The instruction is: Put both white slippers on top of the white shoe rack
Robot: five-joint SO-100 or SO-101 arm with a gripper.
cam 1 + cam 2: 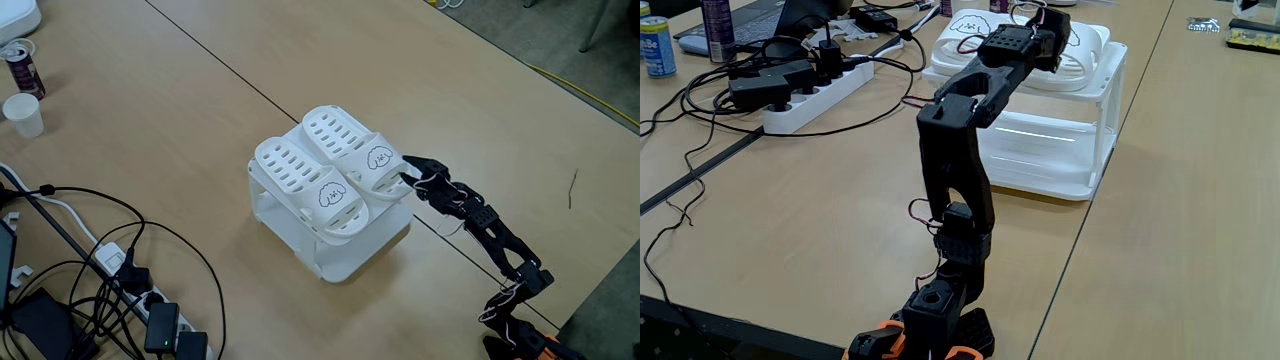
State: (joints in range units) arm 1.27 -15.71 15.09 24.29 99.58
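Two white slippers lie side by side, flat on the top of the white shoe rack (352,255). The left slipper (300,175) and the right slipper (345,135) both show a drawn face on the strap. My black gripper (406,172) reaches in from the lower right and sits at the strap end of the right slipper, touching its edge. Whether the fingers pinch that edge is unclear. In the other fixed view the arm (955,150) stands in front of the rack (1065,150). It covers part of the slippers (1092,45), and the wrist hides the fingers.
A power strip (152,315) with tangled black cables lies at the lower left, also seen at the strip (810,95). A paper cup (22,112) and a can (22,68) stand far left. The table edge runs along the upper right.
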